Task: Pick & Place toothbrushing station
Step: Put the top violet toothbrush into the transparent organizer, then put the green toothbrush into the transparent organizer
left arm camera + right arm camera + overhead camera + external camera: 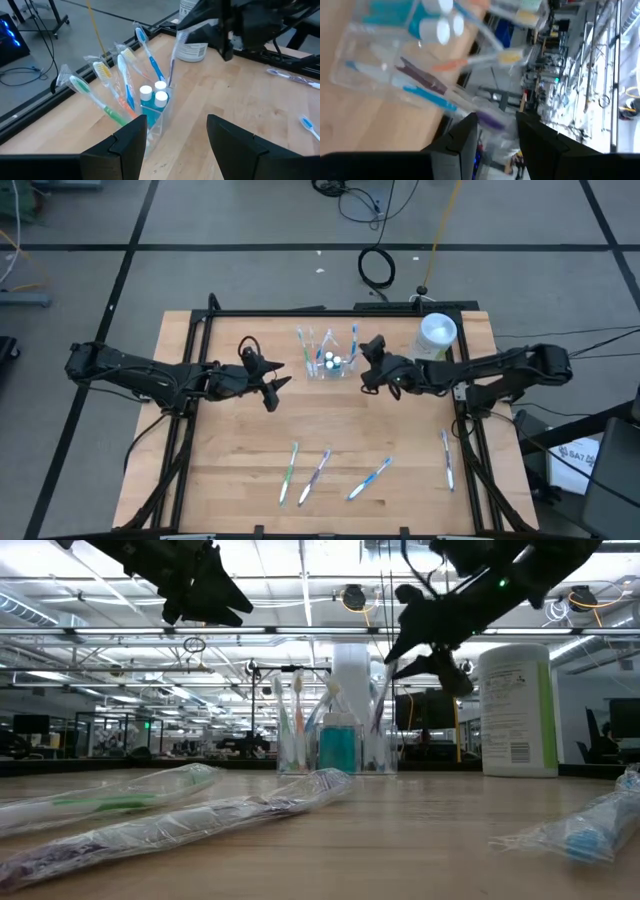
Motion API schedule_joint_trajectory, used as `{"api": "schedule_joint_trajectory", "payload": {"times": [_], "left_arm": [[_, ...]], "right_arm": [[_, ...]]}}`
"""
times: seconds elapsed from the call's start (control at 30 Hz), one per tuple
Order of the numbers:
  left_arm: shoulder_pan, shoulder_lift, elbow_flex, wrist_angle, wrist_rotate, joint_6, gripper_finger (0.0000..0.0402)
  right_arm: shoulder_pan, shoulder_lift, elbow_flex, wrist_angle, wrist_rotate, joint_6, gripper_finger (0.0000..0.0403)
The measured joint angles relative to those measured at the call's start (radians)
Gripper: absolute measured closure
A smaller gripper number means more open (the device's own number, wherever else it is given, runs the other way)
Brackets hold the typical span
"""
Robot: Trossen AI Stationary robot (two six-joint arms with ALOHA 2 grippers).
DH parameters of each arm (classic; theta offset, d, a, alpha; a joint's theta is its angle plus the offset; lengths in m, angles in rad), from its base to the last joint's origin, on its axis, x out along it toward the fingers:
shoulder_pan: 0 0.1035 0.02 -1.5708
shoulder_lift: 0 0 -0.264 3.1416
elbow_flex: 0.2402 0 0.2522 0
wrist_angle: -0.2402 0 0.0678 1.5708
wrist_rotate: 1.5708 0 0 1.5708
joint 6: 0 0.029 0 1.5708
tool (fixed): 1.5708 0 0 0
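Note:
A small clear cup stands on the table at the far middle. It holds several wrapped toothbrushes and teal tubes with white caps. My right gripper is open just right of the cup. Its fingers stand on either side of the upper end of a purple-and-white wrapped toothbrush, which leans out of the cup. My left gripper is open and empty, above the table to the left and near side of the cup. Several wrapped toothbrushes lie flat near the front edge. My right gripper has the purple-and-white toothbrush's upper end between its open fingers, which come level from the table's right. I cannot tell whether either finger touches it. The toothbrush's lower end stands in the cup.
A taller white cylindrical container stands upright at the far right, close behind my right arm. Loose toothbrushes lie at the front middle and front right. Bare wood lies between the cup and these brushes.

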Motion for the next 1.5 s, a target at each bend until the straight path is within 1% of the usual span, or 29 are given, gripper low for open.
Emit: {"api": "schedule_joint_trajectory", "payload": {"times": [0.2, 0.27, 0.33, 0.4, 0.53, 0.63, 0.93, 1.1, 1.23, 1.3, 1.4, 1.5], "left_arm": [[0.0, 0.0, 0.0, -0.004, 0.007, 0.002, 0.0188], [0.0, 0.0, 0.0, -0.005, 0.007, 0.003, 0.0188], [0.0, 0.0, 0.0, -0.005, 0.007, 0.003, 0.0188], [0.0, 0.0, 0.0, -0.005, 0.008, 0.008, 0.0188], [0.0, 0.0, 0.0, -0.006, 0.008, 0.01, 0.0188], [0.0, 0.0, 0.0, -0.006, 0.008, 0.01, 0.0188], [0.0, 0.0, 0.0, -0.006, 0.008, 0.01, 0.0188], [0.0, 0.0, 0.0, -0.007, 0.008, 0.01, 0.0188], [0.0, 0.0, 0.0, -0.007, 0.008, 0.01, 0.0188], [0.0, 0.0, 0.0, -0.007, 0.007, 0.009, 0.0188], [0.0, 0.0, 0.0, -0.006, 0.02, -0.029, 0.0188], [0.0, 0.0, 0.0, -0.005, 0.137, -0.042, 0.0188]], "right_arm": [[-0.02, 0.064, -0.002, -0.015, 0.006, 0.014, 0.0276], [-0.019, 0.066, -0.002, -0.025, 0.035, 0.021, 0.0276], [-0.02, 0.063, -0.002, -0.02, 0.095, 0.023, 0.0276], [-0.021, 0.06, -0.002, -0.02, 0.132, 0.023, 0.0276], [-0.017, 0.055, -0.001, -0.002, 0.125, 0.023, 0.0273], [-0.019, 0.056, -0.001, -0.016, 0.126, 0.023, 0.0257], [0.004, 0.056, -0.001, -0.008, 0.129, 0.033, 0.0186], [0.061, 0.056, -0.001, -0.008, 0.135, 0.121, 0.0167], [0.121, 0.056, -0.001, -0.007, 0.235, 0.183, 0.0163], [0.156, 0.056, -0.001, 0.002, 0.265, 0.232, 0.0163], [0.206, 0.056, -0.001, 0.063, 0.238, 0.384, 0.0165], [0.24, 0.054, -0.001, 0.126, 0.137, 0.569, 0.0166]]}}
